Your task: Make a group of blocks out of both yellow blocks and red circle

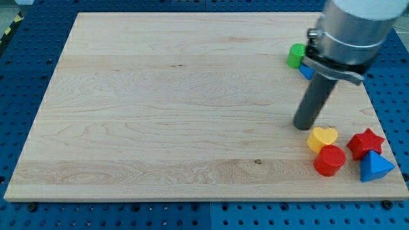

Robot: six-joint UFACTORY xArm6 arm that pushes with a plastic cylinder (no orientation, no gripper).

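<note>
A yellow heart block (322,138) lies near the board's lower right. A red circle block (330,160) touches it just below and to the right. My tip (301,126) stands just up and left of the yellow heart, a small gap away. Only one yellow block shows; a second one is not visible and may be hidden behind the arm.
A red star block (365,142) and a blue triangle block (374,167) sit right of the red circle near the board's right edge. A green block (295,55) and a partly hidden blue block (306,71) lie at the upper right under the arm (348,29).
</note>
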